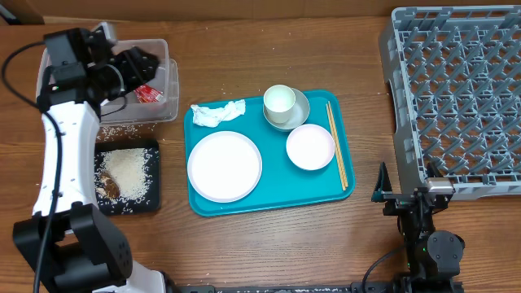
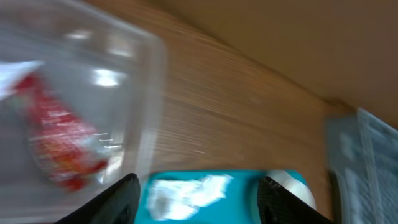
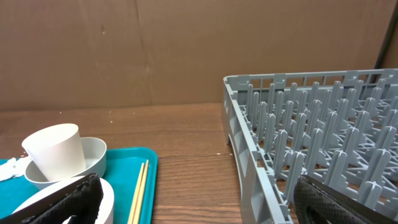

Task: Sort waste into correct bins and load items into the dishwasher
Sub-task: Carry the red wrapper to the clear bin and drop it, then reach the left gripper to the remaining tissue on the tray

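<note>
My left gripper (image 1: 140,63) (image 2: 199,208) is open and empty, held over the clear tub (image 1: 163,50) (image 2: 140,93). The red snack wrapper (image 1: 149,94) (image 2: 56,143) lies inside the tub. The crumpled napkin (image 1: 218,114) (image 2: 186,193) lies on the teal tray (image 1: 269,191) with the plate (image 1: 225,166), bowl (image 1: 310,147), cup (image 1: 278,100) (image 3: 56,152) in a grey bowl, and chopsticks (image 1: 336,145) (image 3: 140,193). Rice and brown scraps lie in the black tray (image 1: 153,191). My right gripper (image 1: 404,198) (image 3: 199,205) is open and empty, raised between the teal tray and the grey rack (image 1: 456,98) (image 3: 311,137).
Loose rice grains (image 1: 122,130) lie on the wood between the tub and the black tray. A brown cardboard wall (image 3: 186,50) stands behind the table. The left wrist view is blurred.
</note>
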